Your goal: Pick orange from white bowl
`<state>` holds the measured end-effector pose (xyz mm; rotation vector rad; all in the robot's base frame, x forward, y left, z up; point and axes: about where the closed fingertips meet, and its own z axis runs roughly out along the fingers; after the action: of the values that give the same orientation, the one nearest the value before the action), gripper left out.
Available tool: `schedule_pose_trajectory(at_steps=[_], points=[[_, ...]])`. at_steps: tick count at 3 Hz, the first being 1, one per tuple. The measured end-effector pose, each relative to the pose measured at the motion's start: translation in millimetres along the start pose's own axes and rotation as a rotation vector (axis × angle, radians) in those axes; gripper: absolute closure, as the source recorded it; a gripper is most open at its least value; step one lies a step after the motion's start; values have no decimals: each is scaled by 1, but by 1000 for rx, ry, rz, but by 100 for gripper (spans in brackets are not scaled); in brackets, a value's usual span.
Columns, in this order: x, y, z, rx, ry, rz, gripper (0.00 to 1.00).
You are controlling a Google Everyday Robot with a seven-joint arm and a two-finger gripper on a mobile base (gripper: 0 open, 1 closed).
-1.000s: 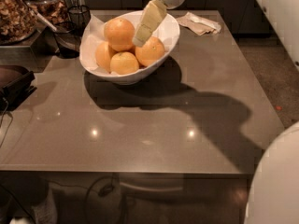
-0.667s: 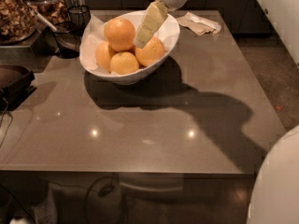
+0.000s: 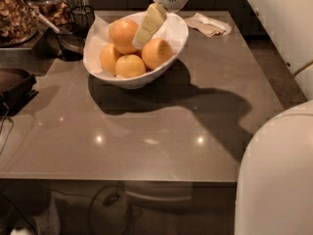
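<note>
The white bowl (image 3: 172, 35) stands at the back of the grey table, lined with white paper, and holds several round fruits. The orange (image 3: 122, 33), the largest, lies at the back of the pile. Another deep orange fruit (image 3: 156, 53) lies to its right, and two paler ones (image 3: 130, 66) lie in front. My gripper (image 3: 141, 39) comes down from the top of the view and hovers open above the fruits in the bowl. It hides part of the pile's middle.
A crumpled napkin (image 3: 208, 24) lies behind the bowl to the right. Dark containers and a black wire basket (image 3: 73, 35) crowd the left edge, with a dark tray (image 3: 14, 82) below. My white body (image 3: 276, 175) fills the lower right.
My gripper has shifted a little to the left above the bowl, closer to the back orange. The fruits and the bowl have not moved.
</note>
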<state>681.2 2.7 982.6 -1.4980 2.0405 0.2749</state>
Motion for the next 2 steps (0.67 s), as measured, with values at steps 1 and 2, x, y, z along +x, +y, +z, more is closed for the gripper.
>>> schedule_pose_trajectory(at_steps=[1,2], points=[[-3,-2,9,-23,-6,-1,5],[-10,3,17,-47,-21,-18,5]])
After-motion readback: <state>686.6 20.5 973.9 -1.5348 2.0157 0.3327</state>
